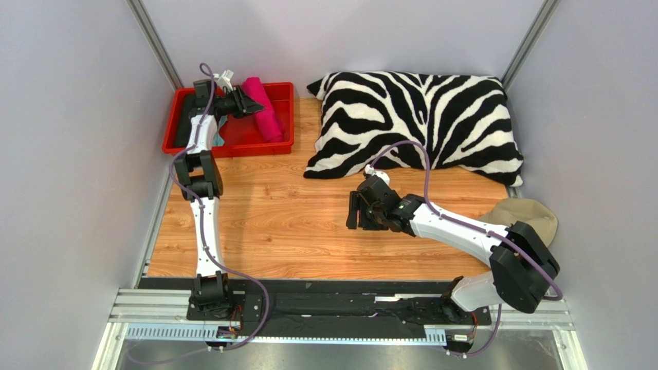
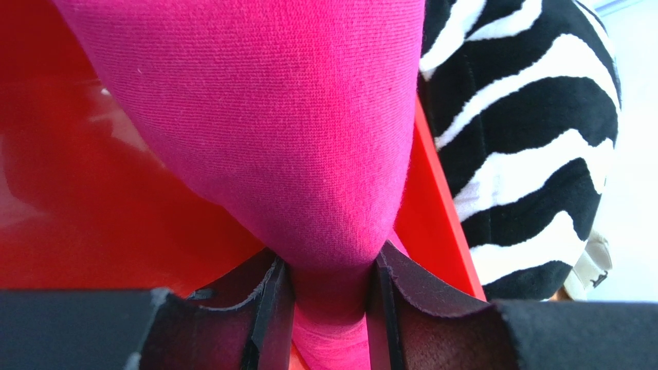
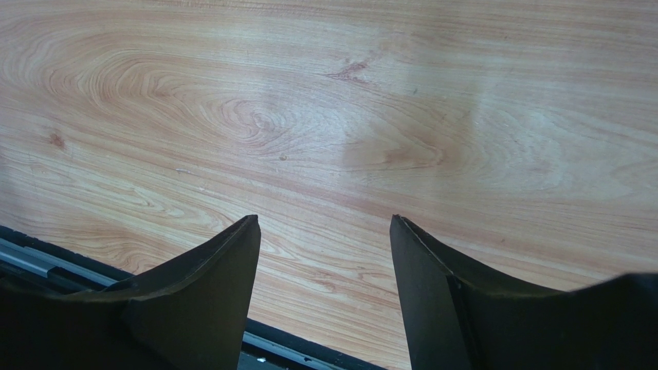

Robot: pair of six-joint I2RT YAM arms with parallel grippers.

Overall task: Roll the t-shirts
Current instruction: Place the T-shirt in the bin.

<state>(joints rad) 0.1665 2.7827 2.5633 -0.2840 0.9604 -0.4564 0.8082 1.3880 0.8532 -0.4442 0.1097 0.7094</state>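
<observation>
A rolled magenta-pink t-shirt [image 1: 264,116] lies in the red tray [image 1: 232,149] at the back left. My left gripper [image 1: 252,104] is shut on the roll's middle. In the left wrist view the pink cloth [image 2: 270,116] fills the frame and is pinched between both dark fingers [image 2: 386,293] of that gripper [image 2: 328,270], over the tray's red floor [image 2: 93,208]. My right gripper [image 1: 357,212] hovers over the middle of the wooden table, open. In the right wrist view only bare wood [image 3: 347,116] lies between the jaws of this gripper [image 3: 324,223].
A zebra-striped pillow [image 1: 417,123] lies at the back, just right of the tray, and shows in the left wrist view as well [image 2: 533,154]. A beige cap [image 1: 533,216] sits at the right edge by the right arm. Grey walls close in both sides.
</observation>
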